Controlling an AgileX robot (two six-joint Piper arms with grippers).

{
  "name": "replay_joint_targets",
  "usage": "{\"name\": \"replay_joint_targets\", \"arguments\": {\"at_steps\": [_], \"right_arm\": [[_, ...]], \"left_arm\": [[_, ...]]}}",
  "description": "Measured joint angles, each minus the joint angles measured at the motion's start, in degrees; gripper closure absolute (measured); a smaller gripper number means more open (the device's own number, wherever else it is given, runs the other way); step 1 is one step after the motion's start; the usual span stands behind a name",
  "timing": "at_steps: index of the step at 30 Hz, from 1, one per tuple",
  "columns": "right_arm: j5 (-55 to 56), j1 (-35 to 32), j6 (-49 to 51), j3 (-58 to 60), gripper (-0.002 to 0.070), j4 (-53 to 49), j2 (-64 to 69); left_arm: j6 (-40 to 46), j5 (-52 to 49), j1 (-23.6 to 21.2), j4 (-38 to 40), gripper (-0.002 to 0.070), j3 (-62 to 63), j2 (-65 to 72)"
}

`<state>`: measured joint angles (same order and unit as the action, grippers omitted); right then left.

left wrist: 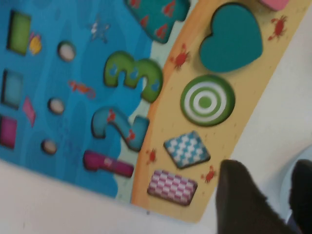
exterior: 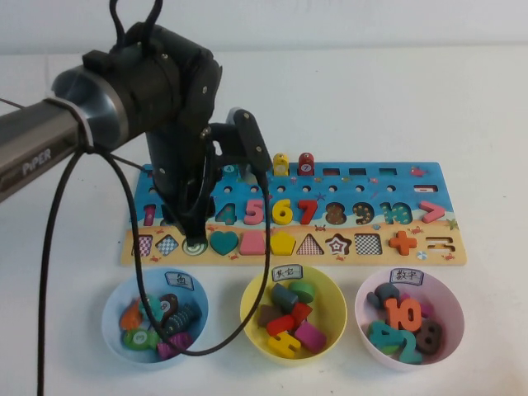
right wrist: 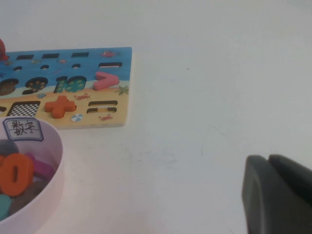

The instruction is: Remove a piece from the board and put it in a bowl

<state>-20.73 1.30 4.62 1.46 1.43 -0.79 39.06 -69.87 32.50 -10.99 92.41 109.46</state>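
Left gripper (exterior: 195, 235): parted, empty, held over board (exterior: 429, 177) near empty green-ringed round slot | Right gripper (right wrist: 278, 195): closed, empty, parked over table (right wrist: 204, 58) | Heart piece (exterior: 223, 242): seated, beside round slot | Risk: yellow bowl (exterior: 330, 285) missed.

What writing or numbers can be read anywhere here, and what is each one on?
"PiPER": on the left arm, whose left gripper hangs over the board.
"3 4 5 6 7 8 9 10": number pieces on the board.
"+", ">": sign pieces there.
"数字": pink bowl label.
"鱼": blue bowl label.
Yellow bowl label: too small.
Right gripper: no text.
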Motion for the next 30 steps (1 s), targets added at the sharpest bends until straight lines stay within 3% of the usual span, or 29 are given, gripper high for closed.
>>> {"name": "replay_joint_targets", "arguments": {"at_steps": [5, 8, 15, 30], "right_arm": [[0.00, 0.00, 0.00, 0.00, 0.0694, 0.00, 0.00], [0.00, 0.00, 0.00, 0.00, 0.0694, 0.00, 0.00], [0.00, 0.00, 0.00, 0.00, 0.0694, 0.00, 0.00], [0.00, 0.00, 0.00, 0.00, 0.0694, 0.00, 0.00]], "left_arm": [[10.92, 5.02, 0.00, 4.60, 0.0190, 0.00, 2.33], [17.69, 7.67, 0.00, 5.24, 0.0128, 0.00, 3.14], [29.25, 8.83, 0.00, 7.41, 0.0104, 0.45, 5.25], [30.38, 9.67, 0.00, 8.22, 0.0132, 0.45, 9.61]]}}
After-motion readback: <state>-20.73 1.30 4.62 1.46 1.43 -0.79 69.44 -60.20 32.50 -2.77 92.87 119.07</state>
